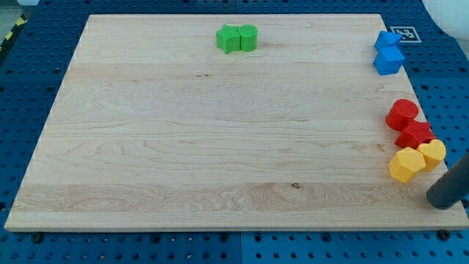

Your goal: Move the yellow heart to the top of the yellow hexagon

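Two yellow blocks sit touching near the board's right edge. The larger one (406,164) looks like the yellow hexagon. The smaller one (432,152), just to its upper right, seems to be the yellow heart, though its shape is hard to make out. My dark rod comes in from the view's right edge. My tip (440,202) is over the board near its right edge, just below and right of both yellow blocks, touching neither.
Two red blocks (401,114) (415,135) stand just above the yellow pair, the lower one touching them. Two blue blocks (388,39) (388,61) are at the top right corner. A green star (229,39) and a green round block (248,37) touch at top centre.
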{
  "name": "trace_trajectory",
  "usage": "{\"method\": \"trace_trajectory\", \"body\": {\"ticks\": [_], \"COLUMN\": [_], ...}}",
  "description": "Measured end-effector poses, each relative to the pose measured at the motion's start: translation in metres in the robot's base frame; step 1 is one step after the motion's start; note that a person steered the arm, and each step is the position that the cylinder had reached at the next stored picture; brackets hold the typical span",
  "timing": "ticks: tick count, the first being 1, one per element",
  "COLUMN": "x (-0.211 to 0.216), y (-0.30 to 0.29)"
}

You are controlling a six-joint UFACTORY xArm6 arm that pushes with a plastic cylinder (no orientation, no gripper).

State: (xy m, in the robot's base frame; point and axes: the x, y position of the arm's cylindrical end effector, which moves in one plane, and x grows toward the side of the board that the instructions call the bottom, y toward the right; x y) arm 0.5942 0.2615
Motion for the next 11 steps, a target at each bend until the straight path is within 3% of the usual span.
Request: {"method": "trace_trajectory", "body": {"ticks": [2,3,4,5,6,7,9,11], "x": [-0.008,0.024,0.020,0.011,-0.031,-0.054,-0.055,-0.044], "y": [-0.025,-0.001,0.060,0.066,0.068,0.059,-0.002,0.001]}}
